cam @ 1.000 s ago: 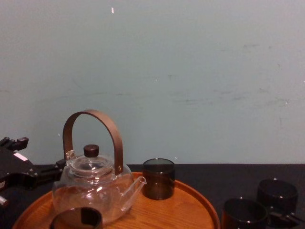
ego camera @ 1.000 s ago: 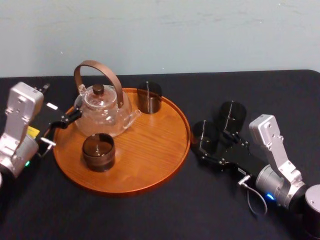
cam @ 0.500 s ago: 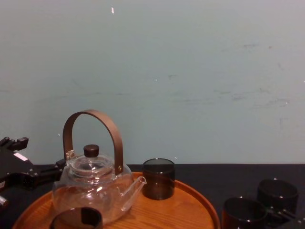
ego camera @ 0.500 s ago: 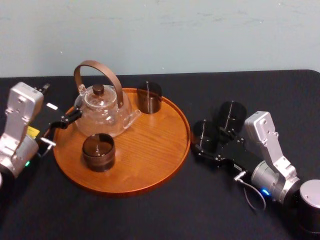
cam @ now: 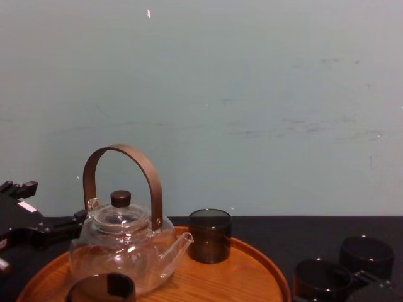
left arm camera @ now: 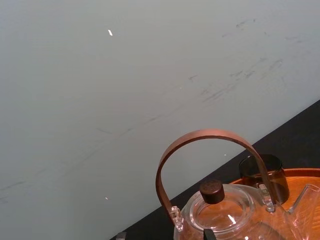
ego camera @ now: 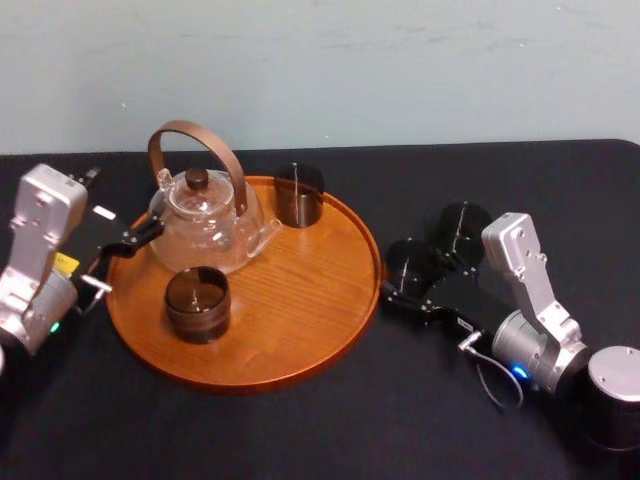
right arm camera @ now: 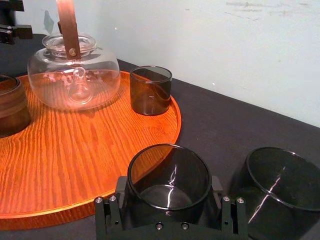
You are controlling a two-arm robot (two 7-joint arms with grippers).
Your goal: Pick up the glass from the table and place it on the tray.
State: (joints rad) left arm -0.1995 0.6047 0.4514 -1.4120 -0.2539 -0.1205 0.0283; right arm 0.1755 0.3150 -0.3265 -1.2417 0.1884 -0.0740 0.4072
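Clearly the right gripper [right arm camera: 169,186] straddles the glass [right arm camera: 167,165] on the table [ego camera: 300,430], just off the tray [ego camera: 300,300] rim. Bare wood lies open alongside; left gripper [ego camera: 143,233] rests by the teapot [ego camera: 205,225].

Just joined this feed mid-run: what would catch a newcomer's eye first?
The round wooden tray fills the middle, carrying a glass teapot with a hoop handle and two dark glasses. Just right of it, the right gripper is at a dark glass on the black table; the left gripper sits beside the teapot.
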